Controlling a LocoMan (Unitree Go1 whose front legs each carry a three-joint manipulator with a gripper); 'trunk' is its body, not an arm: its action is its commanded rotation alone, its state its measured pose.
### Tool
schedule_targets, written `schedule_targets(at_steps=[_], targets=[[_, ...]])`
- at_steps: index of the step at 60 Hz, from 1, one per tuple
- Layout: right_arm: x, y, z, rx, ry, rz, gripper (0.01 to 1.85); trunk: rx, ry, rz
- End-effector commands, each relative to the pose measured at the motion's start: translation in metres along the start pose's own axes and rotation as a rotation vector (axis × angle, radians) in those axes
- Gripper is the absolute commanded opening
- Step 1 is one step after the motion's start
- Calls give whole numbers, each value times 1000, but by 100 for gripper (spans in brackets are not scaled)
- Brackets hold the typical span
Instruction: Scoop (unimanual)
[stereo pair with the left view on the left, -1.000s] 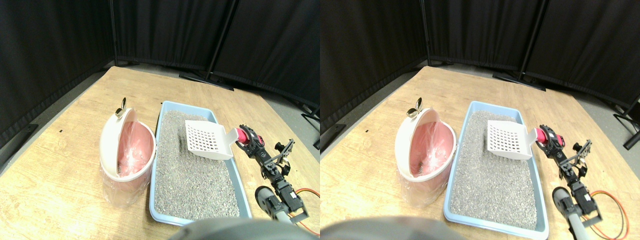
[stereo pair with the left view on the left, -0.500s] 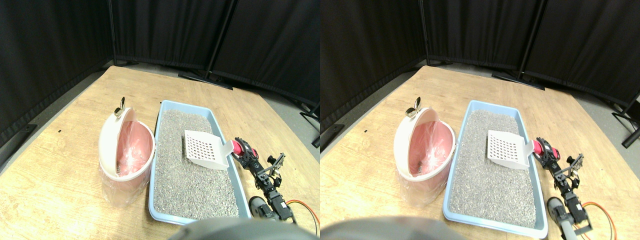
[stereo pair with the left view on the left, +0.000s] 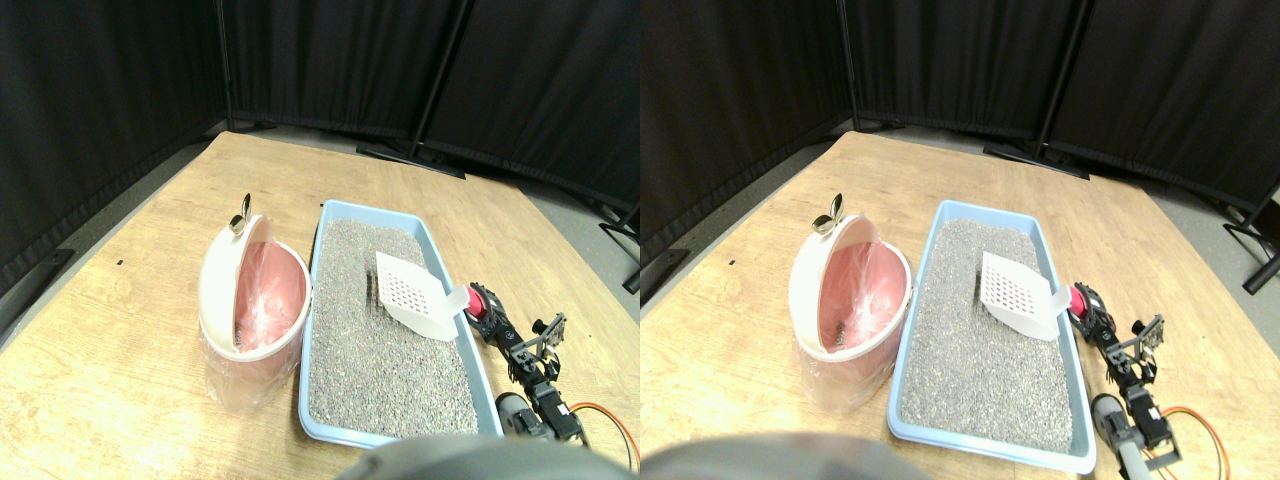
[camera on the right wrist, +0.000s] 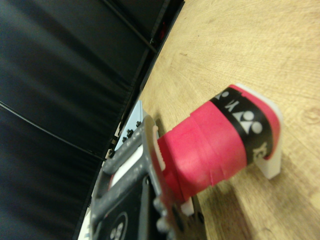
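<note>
White scoop (stereo pair with the left view on the left: 415, 297) tilted in litter tray (stereo pair with the left view on the left: 330, 216) (front edge down) | claw (stereo pair with the left view on the left: 487, 308) on handle

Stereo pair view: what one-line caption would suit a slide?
Claw tilting a white slotted scoop into grey litter in a blue tray, pink bin alongside.

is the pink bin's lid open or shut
Open. The white lid of the pink bin stands tipped up on its far-left side, leaving the plastic-lined inside in plain view.
</note>
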Motion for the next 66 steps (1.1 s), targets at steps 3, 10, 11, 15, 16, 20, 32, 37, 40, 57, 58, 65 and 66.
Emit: schedule_targets(at_steps=[3,10,11,15,16,20,32,37,40,57,58,65,66], targets=[[-8,2,5,-50,74,-5,66,-9,2,-5],[-13,6,10,-16,131,-3,97,-9,2,-5],[-14,7,11,-7,144,-11,104,-10,2,-8],[-17,9,14,-3,154,-12,117,-10,2,-8],[-18,10,15,-5,152,-5,121,-10,2,-8],[-22,12,18,-3,142,2,128,-9,2,-11],[-41,13,30,-23,61,36,125,-1,3,-24],[-50,13,37,-41,24,46,120,7,5,-42],[-56,12,42,-59,4,33,119,10,5,-50],[-80,1,58,-91,-242,112,50,30,9,-100],[-81,0,58,-93,-245,115,47,33,9,-109],[-88,-4,60,-105,-297,128,7,37,12,-119],[-88,-4,60,-105,-297,128,7,37,12,-119]])
